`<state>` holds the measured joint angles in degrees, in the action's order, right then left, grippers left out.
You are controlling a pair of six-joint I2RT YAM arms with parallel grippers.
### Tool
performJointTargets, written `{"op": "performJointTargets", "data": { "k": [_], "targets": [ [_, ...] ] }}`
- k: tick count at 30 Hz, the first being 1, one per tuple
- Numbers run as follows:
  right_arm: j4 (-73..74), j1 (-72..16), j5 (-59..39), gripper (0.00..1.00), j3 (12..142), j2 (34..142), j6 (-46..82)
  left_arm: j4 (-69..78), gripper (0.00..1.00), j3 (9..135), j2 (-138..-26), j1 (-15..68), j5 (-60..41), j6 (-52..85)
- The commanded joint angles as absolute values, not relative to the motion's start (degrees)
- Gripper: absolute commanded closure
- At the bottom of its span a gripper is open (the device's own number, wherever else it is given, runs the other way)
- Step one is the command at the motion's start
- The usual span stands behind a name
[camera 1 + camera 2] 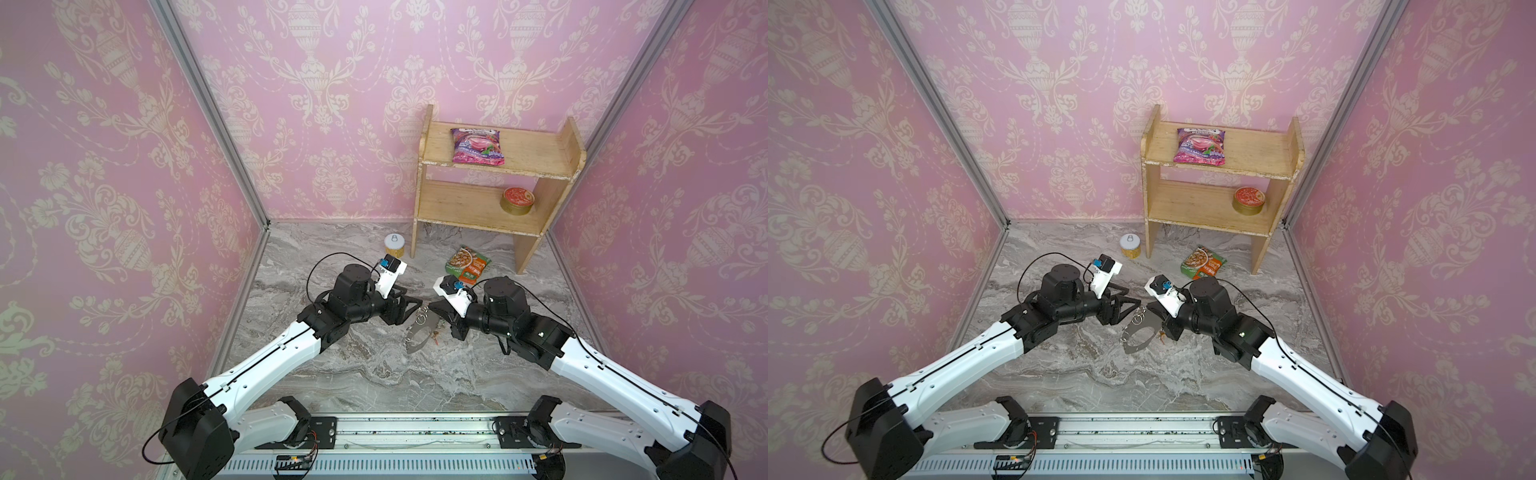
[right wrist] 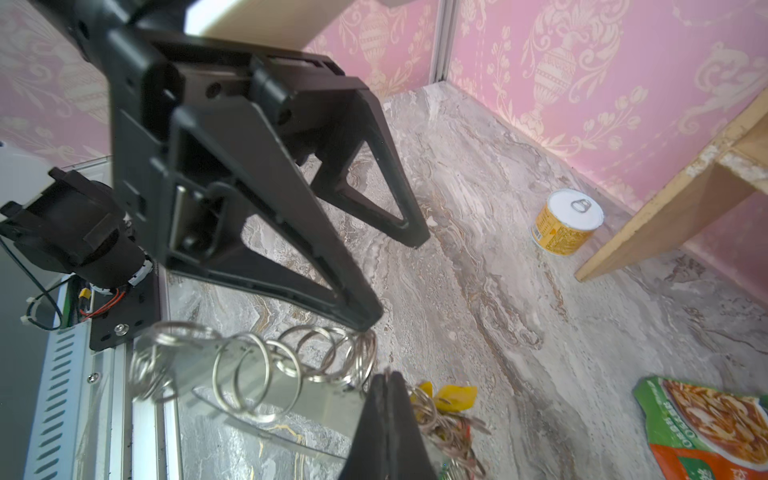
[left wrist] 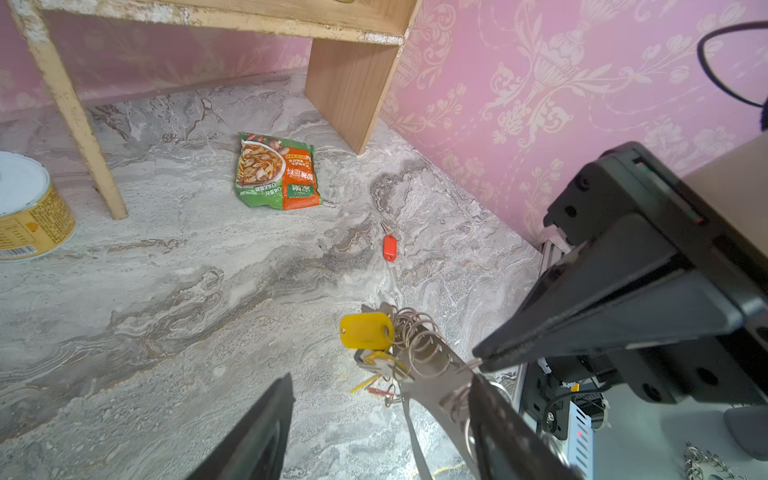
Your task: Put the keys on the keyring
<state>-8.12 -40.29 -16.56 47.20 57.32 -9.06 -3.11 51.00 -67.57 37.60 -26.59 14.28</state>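
Both top views, as I see the cell from my station: pink walls (image 1: pixel 332 104) printed with cream urns and garlands close it at 9, 12 and 3 o'clock, joined by aluminium corner posts (image 1: pixel 216 120). The table (image 1: pixel 374 374) is grey veined marble. A two-tier wooden shelf (image 1: pixel 457 203) stands at 1 o'clock against the back wall. The light is soft and even.

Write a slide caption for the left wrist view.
Shut right gripper grips the silver-ringed grey band keyring, a yellow-tagged key among its rings; a red-tagged key lies apart on the marble table.
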Motion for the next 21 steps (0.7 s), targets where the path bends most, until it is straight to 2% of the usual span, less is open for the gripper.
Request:
{"op": "performJointTargets", "data": {
  "k": [1, 5, 10, 14, 21],
  "targets": [
    [-1.0, -39.2, -22.0, 1.00, 46.3, 55.4, -8.9, -1.6, 0.31, 53.6, -67.7, 38.1, -29.8, 14.0],
    [-1.2, -38.8, -20.8, 1.00, 46.3, 54.8, -7.9, -2.1, 0.30, 54.7, -67.1, 38.2, -31.2, 13.5],
    [-6.4, -38.4, -21.0, 1.00, 49.6, 56.5, -7.6, -10.0, 0.29, 58.9, -64.8, 38.2, -26.3, 8.6],
    [-8.2, -38.4, -22.3, 1.00, 50.6, 56.9, -8.9, -12.1, 0.29, 59.7, -65.5, 38.2, -30.6, 9.3],
    [-12.0, -38.4, -14.9, 1.00, 53.5, 59.1, -8.9, -15.5, 0.30, 61.1, -68.6, 38.8, -33.7, 12.2]
  ]
}}
